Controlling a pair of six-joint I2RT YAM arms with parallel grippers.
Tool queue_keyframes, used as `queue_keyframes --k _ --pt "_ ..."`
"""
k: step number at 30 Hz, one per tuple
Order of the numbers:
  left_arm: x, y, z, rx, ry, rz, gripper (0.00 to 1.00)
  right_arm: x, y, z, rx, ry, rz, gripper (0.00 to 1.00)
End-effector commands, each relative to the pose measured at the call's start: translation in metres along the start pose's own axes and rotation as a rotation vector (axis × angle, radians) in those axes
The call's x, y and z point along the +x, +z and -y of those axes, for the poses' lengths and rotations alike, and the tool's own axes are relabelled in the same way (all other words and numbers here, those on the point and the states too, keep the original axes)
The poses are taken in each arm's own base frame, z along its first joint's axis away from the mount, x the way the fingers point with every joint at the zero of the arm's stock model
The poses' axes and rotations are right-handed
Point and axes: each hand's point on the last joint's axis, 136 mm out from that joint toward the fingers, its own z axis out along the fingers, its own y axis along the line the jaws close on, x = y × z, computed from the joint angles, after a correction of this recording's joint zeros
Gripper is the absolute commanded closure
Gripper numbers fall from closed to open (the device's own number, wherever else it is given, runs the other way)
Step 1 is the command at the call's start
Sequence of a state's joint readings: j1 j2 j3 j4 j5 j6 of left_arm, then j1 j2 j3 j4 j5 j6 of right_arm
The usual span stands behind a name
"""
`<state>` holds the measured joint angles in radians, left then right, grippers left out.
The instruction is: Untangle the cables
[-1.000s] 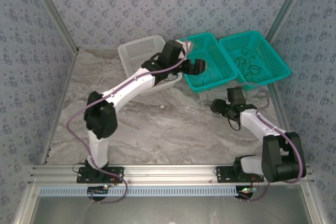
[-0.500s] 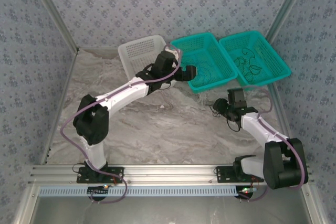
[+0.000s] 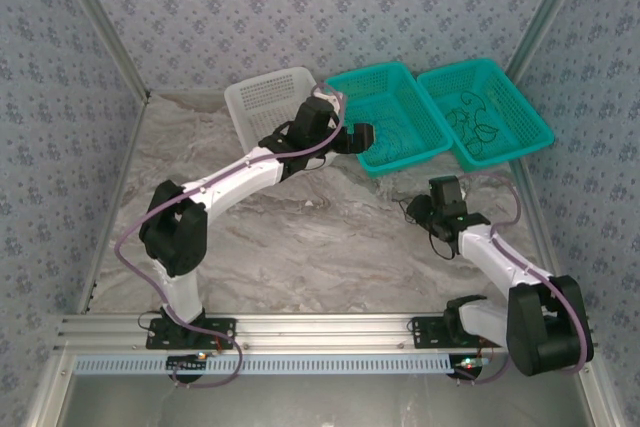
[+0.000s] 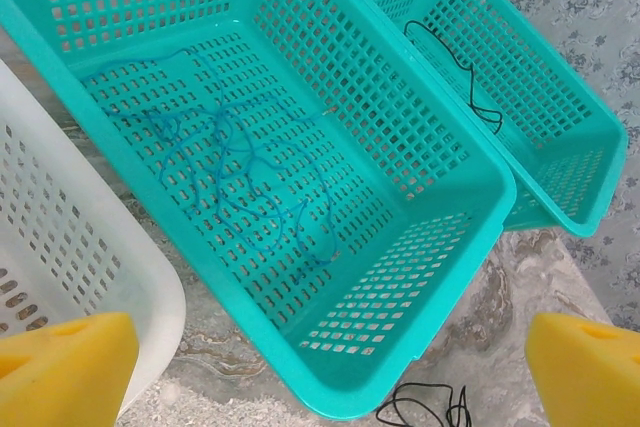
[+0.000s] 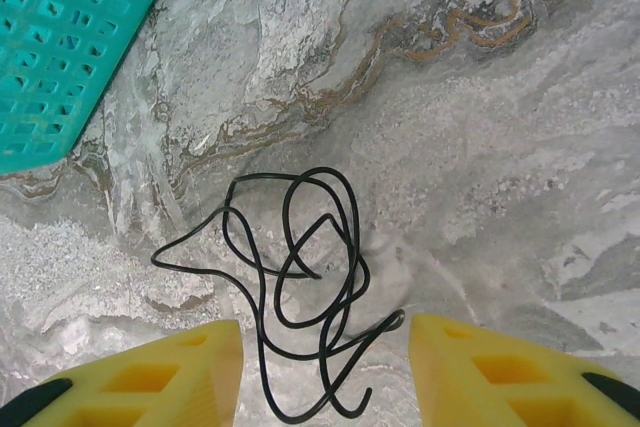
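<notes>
Cables lie tangled at lower centre, between the half-spread fingers of the right gripper. Left gripper is spread wide beside a teal basket.

A black cable on grey marbled table; teal basket, blue cable.

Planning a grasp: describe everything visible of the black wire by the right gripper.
The black wire looks like one thin, glossy strand curled into several overlapping loops. It lies flat on the grey marbled table, apart from the teal basket. Its near loops sit between the open yellow fingers of the right gripper; whether they touch is unclear.
</notes>
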<state>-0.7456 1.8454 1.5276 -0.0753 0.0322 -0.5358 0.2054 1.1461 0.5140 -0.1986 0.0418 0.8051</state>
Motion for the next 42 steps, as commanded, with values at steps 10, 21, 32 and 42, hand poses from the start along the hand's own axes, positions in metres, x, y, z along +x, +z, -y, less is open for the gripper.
queue_keyframes --k 10,21,32,42 --pt "-0.022 -0.013 0.006 -0.001 0.001 0.053 0.01 0.006 0.01 -0.001 -0.018 0.013 -0.007 0.58" --pt "-0.022 -0.014 0.004 -0.008 0.0 0.052 0.01 0.008 0.015 0.002 -0.01 0.018 -0.003 0.62" --pt "-0.021 -0.015 0.001 -0.018 0.001 0.053 0.01 0.009 0.019 0.005 0.0 0.013 -0.003 0.72" --pt "-0.02 -0.015 0.0 -0.022 0.002 0.055 0.01 -0.003 0.009 0.008 0.029 -0.038 0.048 0.84"
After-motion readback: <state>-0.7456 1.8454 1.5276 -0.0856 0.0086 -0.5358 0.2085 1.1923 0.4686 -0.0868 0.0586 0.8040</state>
